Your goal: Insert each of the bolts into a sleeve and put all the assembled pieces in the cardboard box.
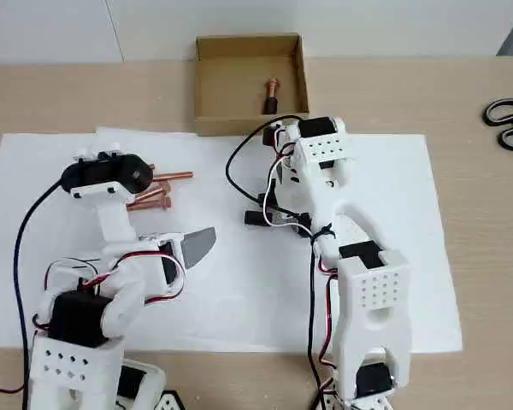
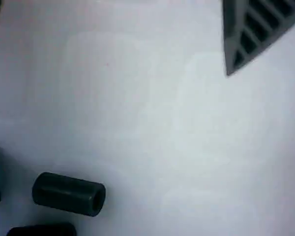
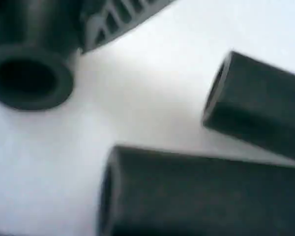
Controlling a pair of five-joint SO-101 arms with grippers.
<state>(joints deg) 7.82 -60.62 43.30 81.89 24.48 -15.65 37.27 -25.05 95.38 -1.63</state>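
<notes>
From the high view, the cardboard box (image 1: 207, 85) stands at the far edge of the tabletop (image 1: 462, 94). One assembled piece (image 1: 271, 94), a bolt in its sleeve, already lies inside. The loose bolts (image 1: 158, 192) lie in a small heap on the white paper (image 1: 239, 299), just beside the left arm's elbow. The left gripper (image 1: 201, 243) hangs low over bare paper between that heap and the sleeves (image 1: 256, 218). The right gripper (image 1: 276, 209) is down among those sleeves, in front of the box.

In the left wrist view, one ribbed jaw stands apart with only paper beside it, so this gripper looks open and empty. A lying sleeve (image 2: 69, 193) rests on its side nearby, and a second sleeve (image 2: 42, 230) shows at the edge.

In the right wrist view, three sleeves lie close under the camera. They are an end-on sleeve (image 3: 29, 73) partly under the gripper, a far sleeve (image 3: 260, 113), and a near sleeve (image 3: 201, 196). I cannot tell whether this gripper is open or closed, or whether it holds the end-on sleeve.

The step in hand seems to be fetching a sleeve for the second assembly. Next, the right arm needs a firm hold on one sleeve with its bore free, and the left needs to reach back for a bolt and line it up with that bore.
</notes>
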